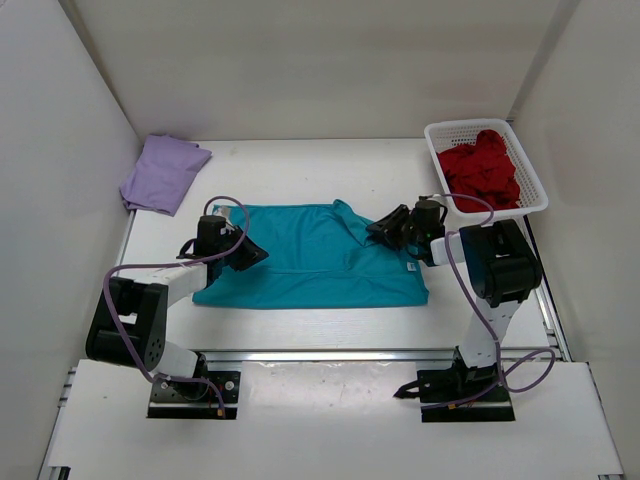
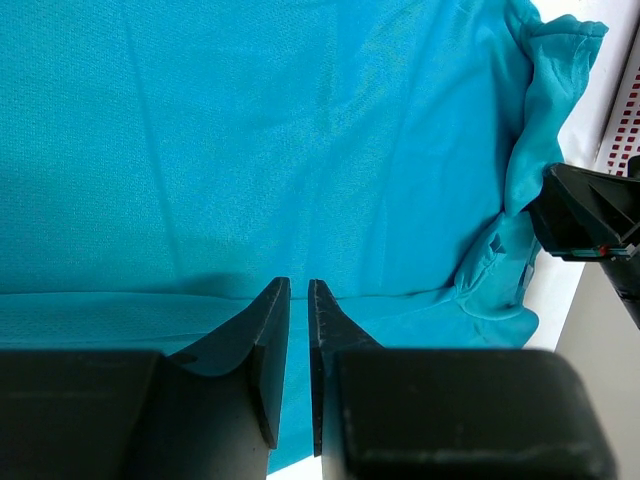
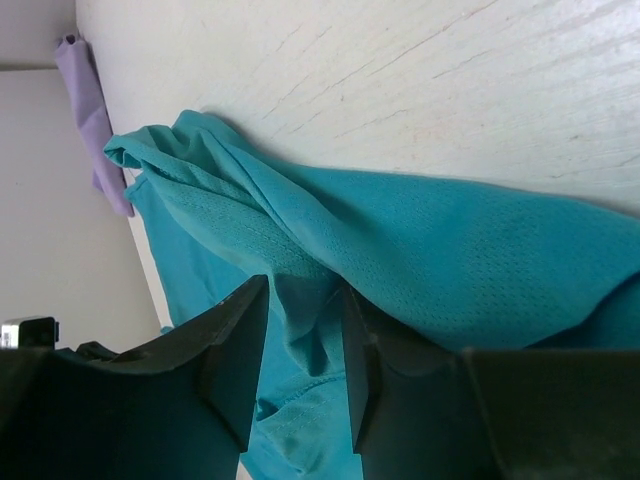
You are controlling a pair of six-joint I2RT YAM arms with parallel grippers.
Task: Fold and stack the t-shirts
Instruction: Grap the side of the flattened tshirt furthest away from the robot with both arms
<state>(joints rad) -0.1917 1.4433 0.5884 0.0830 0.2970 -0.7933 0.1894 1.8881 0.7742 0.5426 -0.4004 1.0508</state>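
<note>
The teal t-shirt lies spread flat across the middle of the table. My left gripper hovers above its left part. In the left wrist view its jaws stand almost together at a fold line of the teal cloth, not holding it. My right gripper is at the shirt's bunched upper right corner. Its jaws stand apart, with a loose ridge of the teal fabric between them. The lavender t-shirt lies folded at the far left. The dark red t-shirt is crumpled in the basket.
The white mesh basket stands at the far right corner, close behind the right arm. White walls enclose the table on three sides. The right gripper's black body shows at the right edge of the left wrist view.
</note>
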